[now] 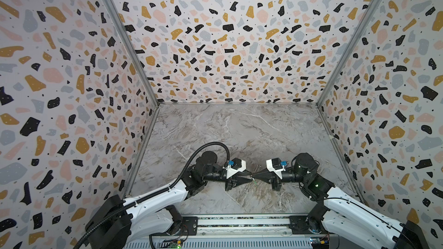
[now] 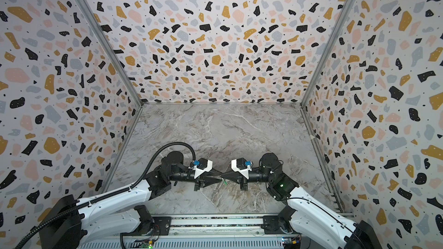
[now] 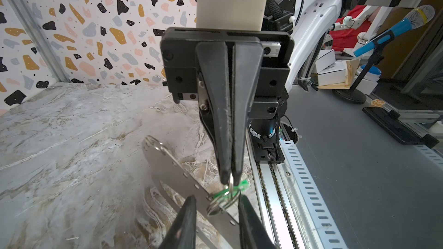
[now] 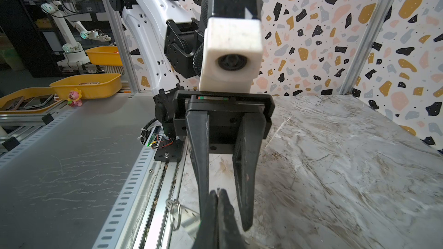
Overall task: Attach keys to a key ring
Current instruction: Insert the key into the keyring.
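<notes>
Top views both show the left tool (image 1: 251, 177) and right tool (image 1: 255, 177) meeting tip to tip low over the bench (image 1: 239, 128), the tiny green key (image 1: 255, 182) at their tips, probably so one arm steadies while the other threads. Left wrist view: the right tool pinches the wire key ring (image 3: 223, 200), its flat dotted strip (image 3: 177, 171) trailing away from the tips, while the left tool's jaws stand apart, straddling ring and key. Right wrist view shows that gap too; the key hides behind the right tool's closed fingers (image 4: 211, 211).
</notes>
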